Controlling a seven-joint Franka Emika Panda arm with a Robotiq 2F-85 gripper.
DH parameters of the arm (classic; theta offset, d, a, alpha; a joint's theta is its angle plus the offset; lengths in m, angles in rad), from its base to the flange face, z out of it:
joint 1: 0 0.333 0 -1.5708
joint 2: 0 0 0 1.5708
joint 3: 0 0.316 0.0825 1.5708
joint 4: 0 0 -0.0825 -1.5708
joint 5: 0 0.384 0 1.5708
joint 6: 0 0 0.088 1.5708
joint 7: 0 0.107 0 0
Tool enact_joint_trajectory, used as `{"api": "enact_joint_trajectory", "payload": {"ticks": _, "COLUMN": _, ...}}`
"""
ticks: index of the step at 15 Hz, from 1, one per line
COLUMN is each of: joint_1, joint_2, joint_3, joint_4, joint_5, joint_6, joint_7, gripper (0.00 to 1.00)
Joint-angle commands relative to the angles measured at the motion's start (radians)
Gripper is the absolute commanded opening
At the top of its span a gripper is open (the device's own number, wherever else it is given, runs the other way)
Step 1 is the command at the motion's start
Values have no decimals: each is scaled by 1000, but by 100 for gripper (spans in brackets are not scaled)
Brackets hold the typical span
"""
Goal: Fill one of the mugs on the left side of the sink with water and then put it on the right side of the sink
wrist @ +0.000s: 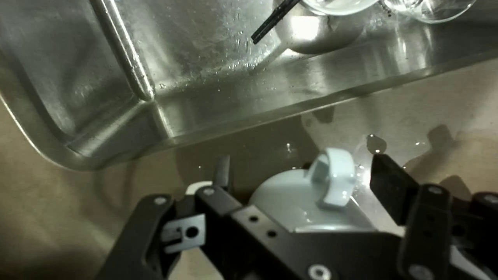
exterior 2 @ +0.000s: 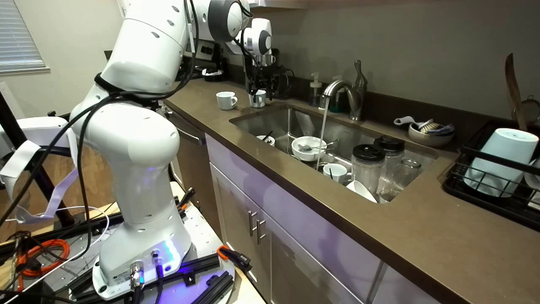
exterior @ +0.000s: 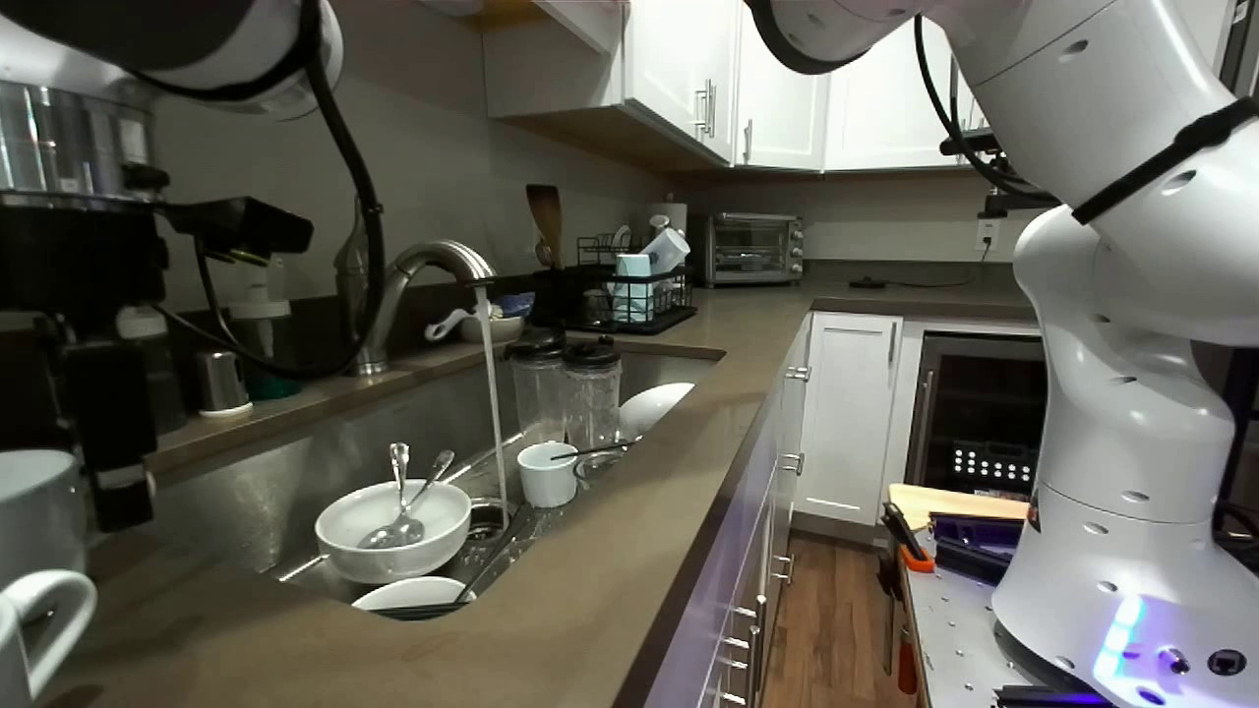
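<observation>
Along the grey-brown countertop sits the sink, its faucet running. Left of it hangs the gripper, fingers spread apart and holding nothing; between them in the wrist view shows the mug, upright on the countertop, with a second mug near it.

For a good pick, I would centre on the mug's body, come straight down with both fingers clear of the handle, which reaches toward the sink, and close gently so the mouth is level for filling, without nudging its neighbour.

The gripper covers part of the mug in the wrist view, and in an exterior view both mugs are cut off at the edge. How low the fingertips sit against the rim is hard to judge. Smallest of all, a pale sliver beside one finger: I cannot name it.
</observation>
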Motion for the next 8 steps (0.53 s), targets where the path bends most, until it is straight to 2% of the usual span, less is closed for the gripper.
{"api": "enact_joint_trajectory", "payload": {"ticks": 1, "joint_1": 8, "joint_2": 4, "joint_3": 4, "joint_4": -2, "joint_5": 1, "joint_6": 21, "joint_7": -4, "gripper": 60}}
{"api": "enact_joint_trajectory", "payload": {"ticks": 7, "joint_1": 5, "joint_2": -3, "joint_3": 5, "joint_4": -19, "joint_5": 5, "joint_6": 49, "joint_7": -2, "gripper": 20}}
{"api": "enact_joint_trajectory", "payload": {"ticks": 8, "joint_1": 4, "joint_2": -4, "joint_3": 6, "joint_4": -21, "joint_5": 7, "joint_6": 51, "joint_7": -3, "gripper": 65}}
